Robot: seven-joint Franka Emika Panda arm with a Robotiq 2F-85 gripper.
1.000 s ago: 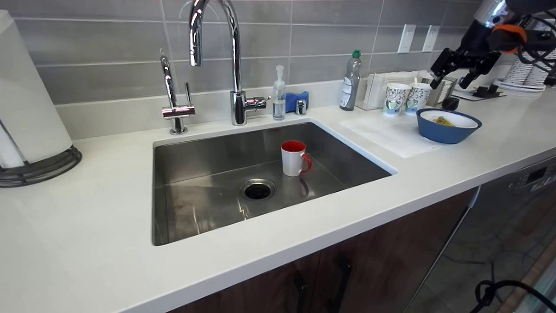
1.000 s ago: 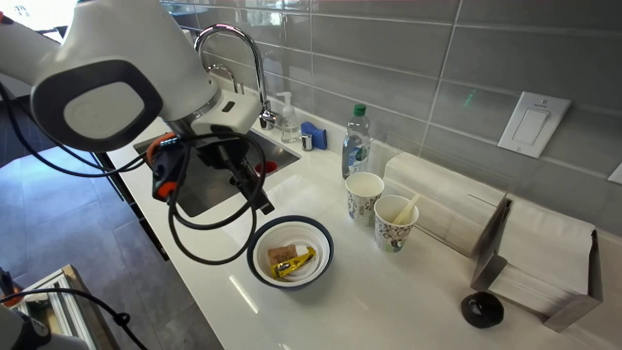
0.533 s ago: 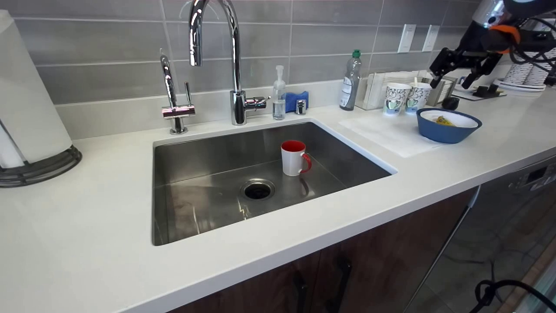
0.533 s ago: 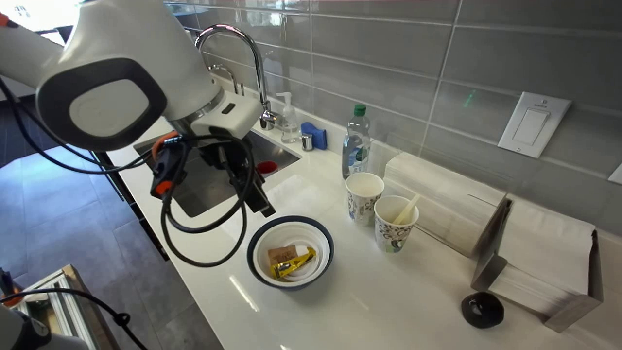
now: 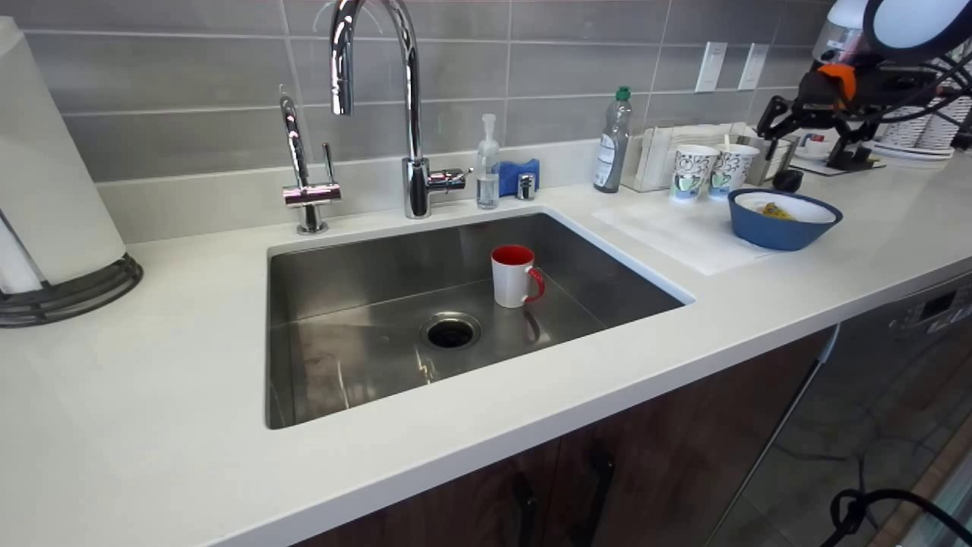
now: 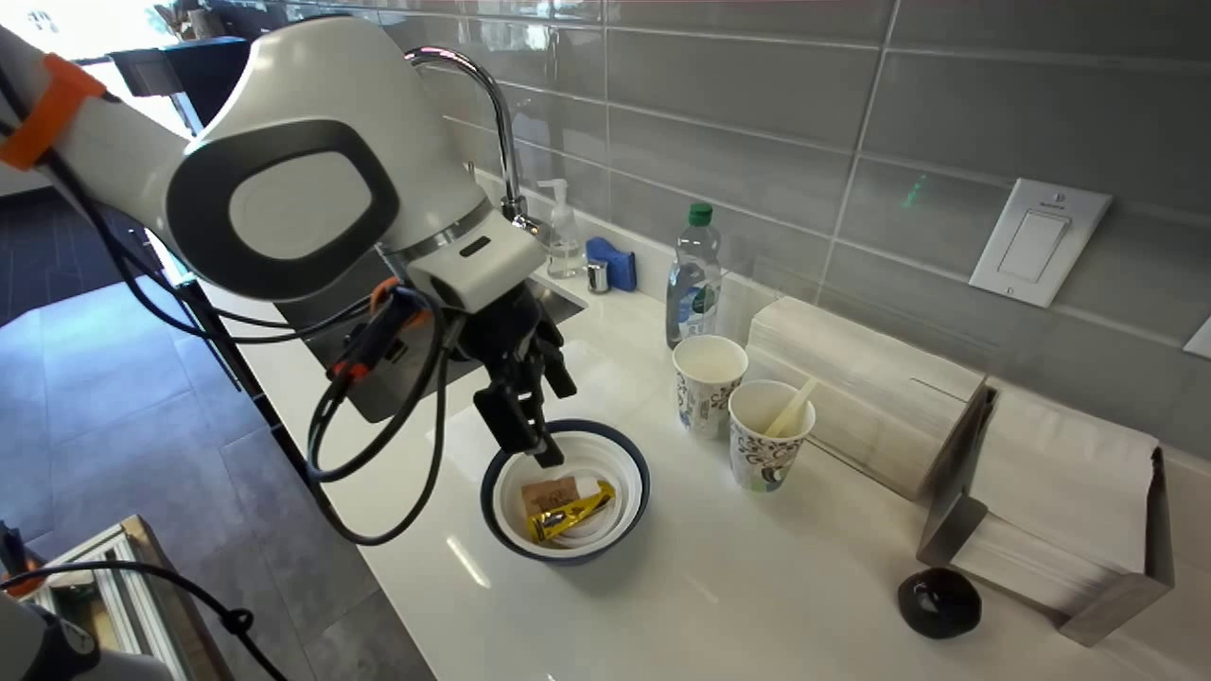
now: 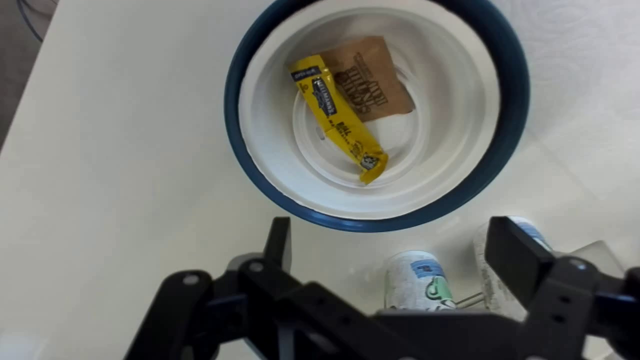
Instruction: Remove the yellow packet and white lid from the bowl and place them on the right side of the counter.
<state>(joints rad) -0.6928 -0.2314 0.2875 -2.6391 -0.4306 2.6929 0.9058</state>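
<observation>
The black claw [image 7: 390, 235] gapes empty; near the white desk's [image 7: 125, 150] front edge, the slim yellow packet [image 7: 341, 121] might drag the overlapped brown sachet [image 7: 376, 80].

Yellow packet [image 7: 340, 117], blue bowl [image 5: 778, 231], black tool [image 7: 392, 241]

In an exterior view, wears an off-white shell [image 6: 421, 132] at upper left, with a charcoal oval ring [image 6: 203, 216] around a pale disc [image 6: 301, 205], an orange band [image 6: 55, 106] and black cables [image 6: 374, 542]. In the wrist view, shows a black gripper [image 7: 391, 244] with greyish screws [image 7: 190, 279] along the bottom.
</observation>
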